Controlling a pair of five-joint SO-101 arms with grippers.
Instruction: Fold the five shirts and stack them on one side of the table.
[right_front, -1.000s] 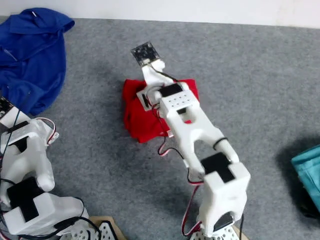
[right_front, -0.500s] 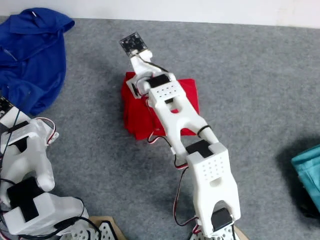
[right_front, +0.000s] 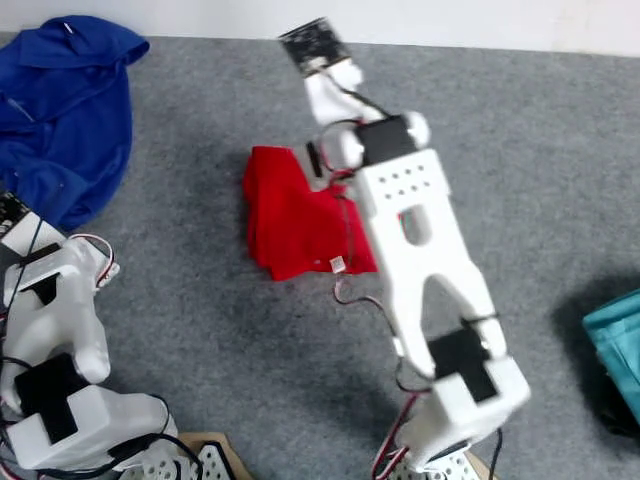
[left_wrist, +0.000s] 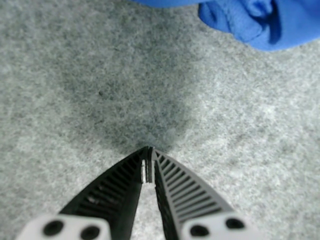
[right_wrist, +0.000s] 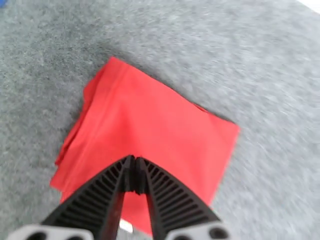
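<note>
Your right gripper (right_wrist: 134, 167) is pinched closed, its two ribbed fingers pressed tip to tip, and it hangs over the red shirt (right_wrist: 150, 135). You cannot tell from the wrist view whether the tips touch the cloth. The red shirt (right_front: 290, 225) lies near the middle of the grey table (right_front: 200, 330), folded into a rough rectangle. Its layered edges show along one side, and a small white label (right_front: 337, 264) sits at its near corner. From above, your right arm (right_front: 410, 220) stretches from the near edge out across the table. It covers the right part of the red shirt, and its wrist sits past the shirt's far edge. Your left gripper (left_wrist: 148, 160) is closed as well, fingertips meeting in a point. It is aimed at bare table, with a fold of the blue shirt (left_wrist: 260, 20) lying a little beyond the tips. In the high view your left arm (right_front: 50, 330) is tucked back at the near left corner. The blue shirt (right_front: 65, 110) is spread out unfolded and rumpled in the far left corner, well apart from the red one. The teal shirt (right_front: 618, 340) is at the right edge of the table. It is cut off by the frame, so you cannot tell whether it is folded. It lies well apart from both the red shirt and the blue one.
</note>
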